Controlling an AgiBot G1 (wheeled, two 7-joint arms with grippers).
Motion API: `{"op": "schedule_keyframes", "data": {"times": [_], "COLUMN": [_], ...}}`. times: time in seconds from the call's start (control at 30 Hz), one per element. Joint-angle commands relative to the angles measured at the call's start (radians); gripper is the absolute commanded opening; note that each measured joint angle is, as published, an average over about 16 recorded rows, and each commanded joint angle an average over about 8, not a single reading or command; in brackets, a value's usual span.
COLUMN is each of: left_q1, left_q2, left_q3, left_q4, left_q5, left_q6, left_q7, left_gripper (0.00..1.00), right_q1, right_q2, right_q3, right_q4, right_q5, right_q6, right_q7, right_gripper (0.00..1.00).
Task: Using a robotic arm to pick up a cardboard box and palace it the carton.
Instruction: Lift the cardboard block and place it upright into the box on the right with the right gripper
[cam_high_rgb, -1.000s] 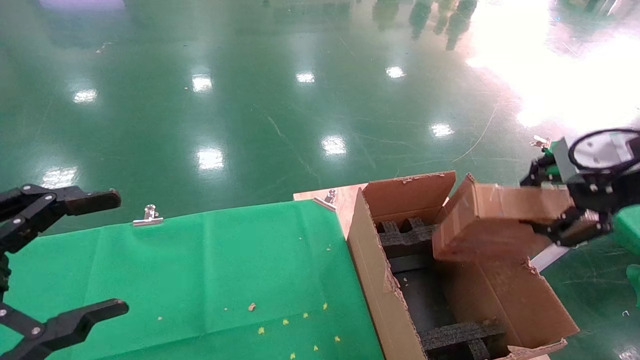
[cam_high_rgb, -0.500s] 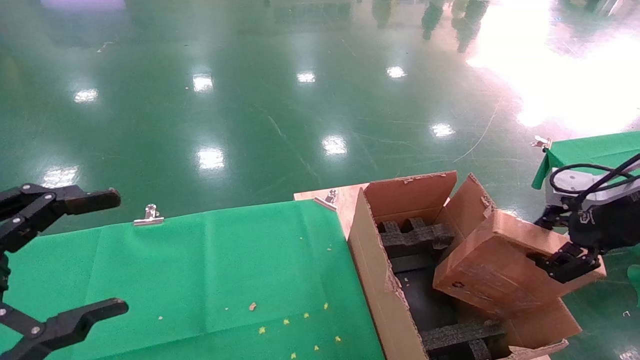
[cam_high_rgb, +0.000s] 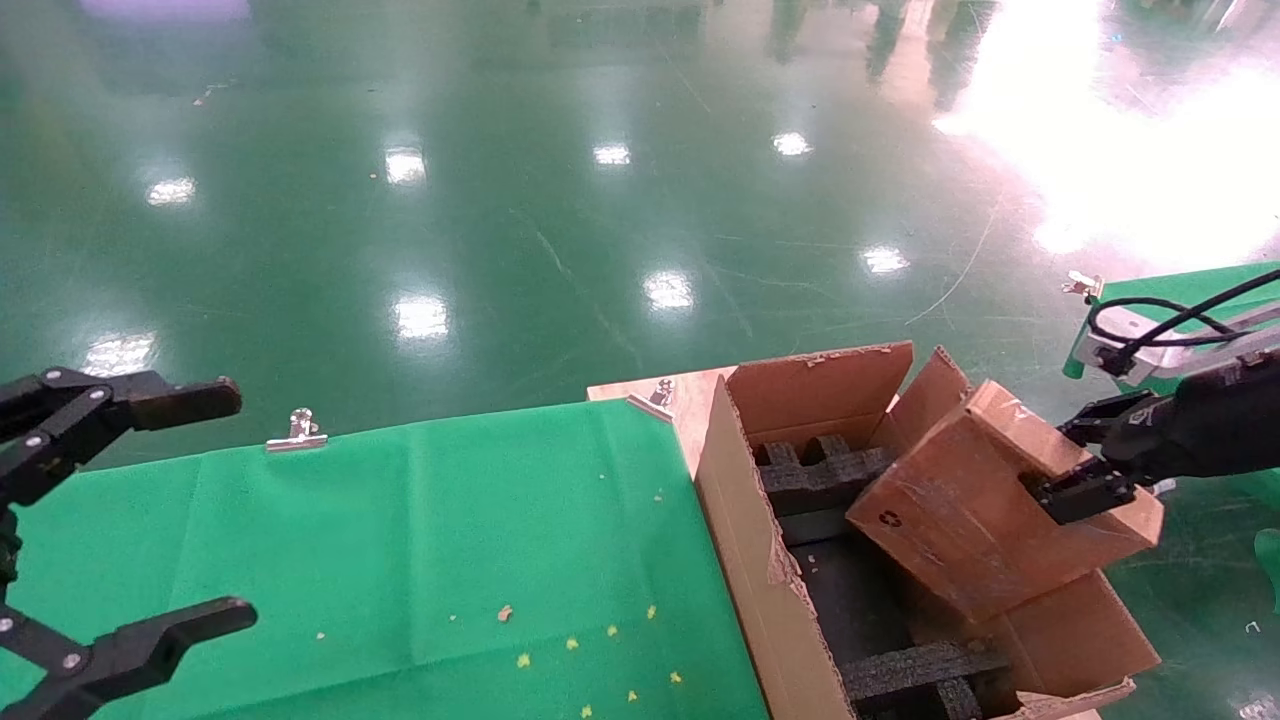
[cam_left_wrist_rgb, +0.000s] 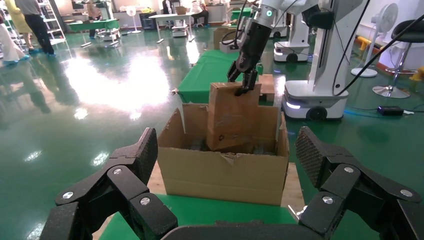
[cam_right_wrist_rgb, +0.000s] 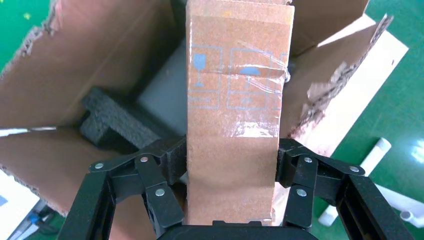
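Note:
My right gripper (cam_high_rgb: 1085, 470) is shut on the small brown cardboard box (cam_high_rgb: 960, 510) and holds it tilted, its lower end inside the large open carton (cam_high_rgb: 745, 550). In the right wrist view the fingers (cam_right_wrist_rgb: 172, 162) press both sides of the taped box (cam_right_wrist_rgb: 235, 115) above the carton's black foam inserts (cam_right_wrist_rgb: 112, 122). The left wrist view shows the box (cam_left_wrist_rgb: 232, 117) standing in the carton (cam_left_wrist_rgb: 220, 175), held from above by the right arm (cam_left_wrist_rgb: 250, 47). My left gripper (cam_high_rgb: 150, 510) is open and empty at the far left over the green cloth.
The carton stands on a wooden board (cam_high_rgb: 680, 400) at the right end of the green cloth (cam_high_rgb: 400, 540), which metal clips (cam_high_rgb: 297, 430) hold down. Ragged flaps (cam_high_rgb: 1060, 625) spread to the carton's right. Shiny green floor lies beyond. Another green table (cam_high_rgb: 1190, 290) stands at far right.
My right gripper has swung the box from level above the carton to a tilted pose and lowered its end into the carton. The left gripper has not moved.

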Motion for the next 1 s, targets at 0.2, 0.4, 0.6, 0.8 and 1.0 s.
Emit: {"op": "schedule_keyframes", "data": {"times": [0.2, 0.4, 0.6, 0.8, 1.0], "left_q1": [0.0, 0.0, 0.0, 0.0, 0.0], "left_q2": [0.0, 0.0, 0.0, 0.0, 0.0], "left_q3": [0.0, 0.0, 0.0, 0.0, 0.0], "left_q4": [0.0, 0.0, 0.0, 0.0, 0.0], "left_q5": [0.0, 0.0, 0.0, 0.0, 0.0], "left_q6": [0.0, 0.0, 0.0, 0.0, 0.0], "left_q7": [0.0, 0.0, 0.0, 0.0, 0.0], "left_gripper": [1.0, 1.0, 1.0, 1.0, 1.0], "right_q1": [-0.011, -0.026, -0.082, -0.107, -0.118], "right_q2": [0.006, -0.004, -0.049, -0.087, -0.107], "right_q3": [0.007, 0.002, -0.015, -0.041, -0.058], "right_q4": [-0.001, -0.01, -0.042, -0.056, -0.052], "right_q5": [0.02, 0.02, 0.034, 0.018, 0.002], "right_q6": [0.005, 0.007, 0.029, 0.064, 0.128], "right_q7": [0.012, 0.065, 0.29, 0.493, 0.632], "right_gripper": [0.0, 0.0, 0.0, 0.0, 0.0]}}
